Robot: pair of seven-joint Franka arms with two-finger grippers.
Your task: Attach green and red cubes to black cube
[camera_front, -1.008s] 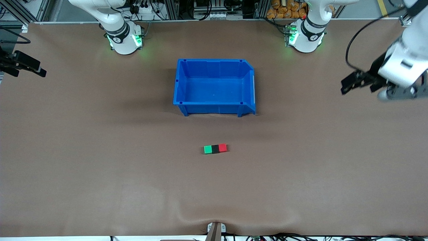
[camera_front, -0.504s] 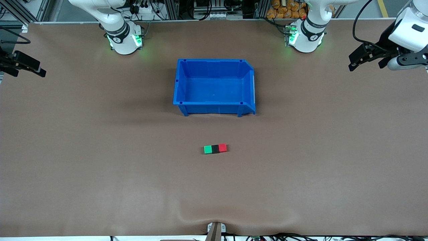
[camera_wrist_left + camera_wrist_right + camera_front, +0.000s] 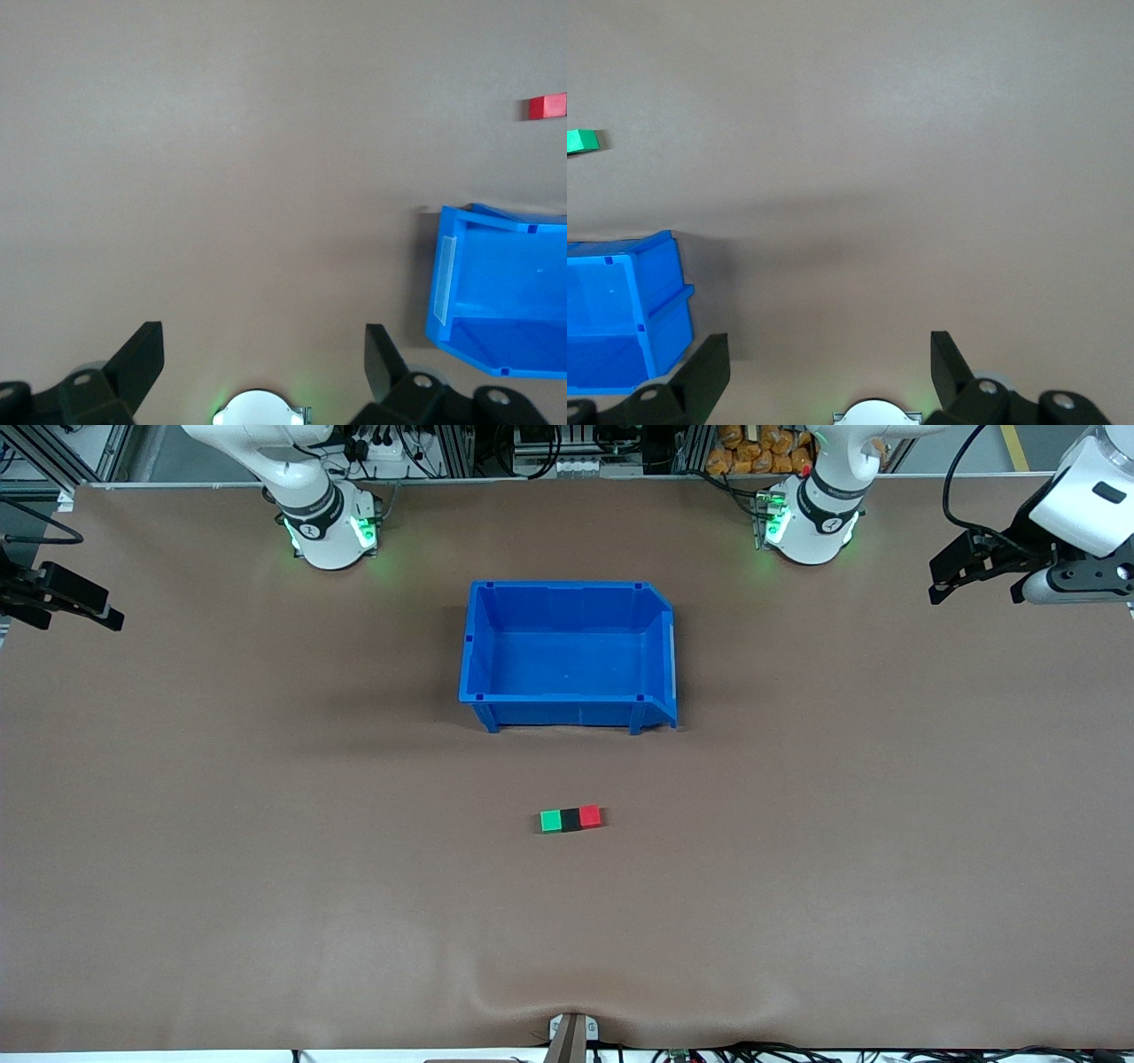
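Note:
The green cube (image 3: 551, 821), black cube (image 3: 571, 819) and red cube (image 3: 591, 817) lie joined in one row on the brown table, nearer the front camera than the bin. Green is at the right arm's end of the row, red at the left arm's end. My left gripper (image 3: 974, 589) hangs open and empty over the table's edge at the left arm's end. My right gripper (image 3: 78, 620) waits open and empty at the other end. The left wrist view shows the open left gripper (image 3: 263, 341) and the red cube (image 3: 547, 106). The right wrist view shows the open right gripper (image 3: 830, 350) and the green cube (image 3: 582, 140).
An empty blue bin (image 3: 567, 589) stands mid-table between the arm bases and the cubes; it also shows as the blue bin (image 3: 443, 283) and the blue bin (image 3: 664, 292). A small clamp (image 3: 571, 1032) sits at the table's front edge, by a wrinkle in the cloth.
The left gripper has drawn back toward the bases' side at its end of the table and then nearly stopped. The cubes and the right arm have not moved.

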